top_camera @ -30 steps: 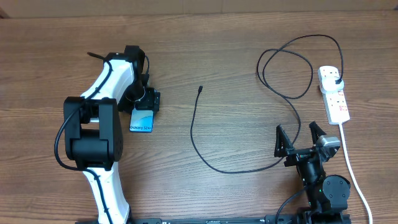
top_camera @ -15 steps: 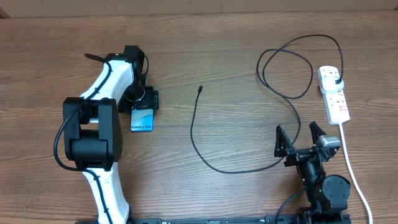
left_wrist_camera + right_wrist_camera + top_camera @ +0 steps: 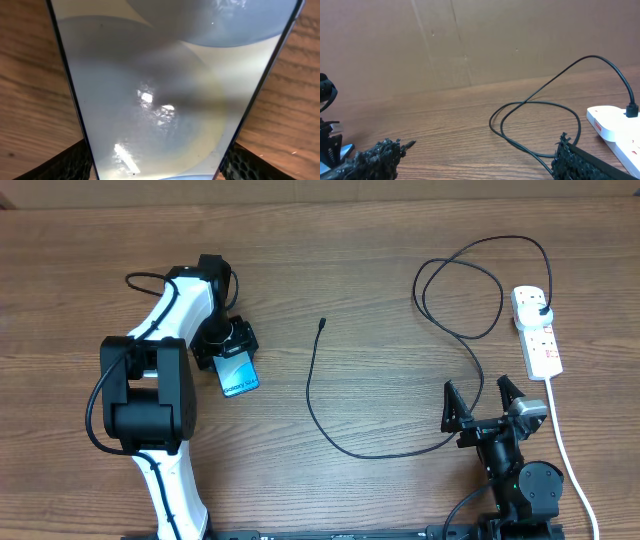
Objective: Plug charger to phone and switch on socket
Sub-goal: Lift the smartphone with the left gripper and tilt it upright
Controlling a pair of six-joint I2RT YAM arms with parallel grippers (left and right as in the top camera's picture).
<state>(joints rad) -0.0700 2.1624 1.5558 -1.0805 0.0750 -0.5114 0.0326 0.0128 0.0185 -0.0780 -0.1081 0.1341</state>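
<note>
The phone [image 3: 238,374] with its blue screen lies at the left of the table, tilted, held at its upper end by my left gripper [image 3: 228,342], which is shut on it. In the left wrist view the phone [image 3: 160,85] fills the frame between the two fingers. The charger's thin black cable [image 3: 312,395] runs from its connector tip [image 3: 322,323] in a curve and loops to a black plug [image 3: 543,311] in the white socket [image 3: 537,332] at the right. My right gripper [image 3: 484,405] is open and empty near the front edge, with the cable [image 3: 540,107] ahead of it.
The socket's thick white cord [image 3: 566,450] runs down the right side toward the front edge, beside my right arm's base. The socket also shows at the right edge of the right wrist view [image 3: 615,127].
My left gripper has twisted, turning the phone so its lower end swings right and toward the front. The right arm and cable have not moved.
</note>
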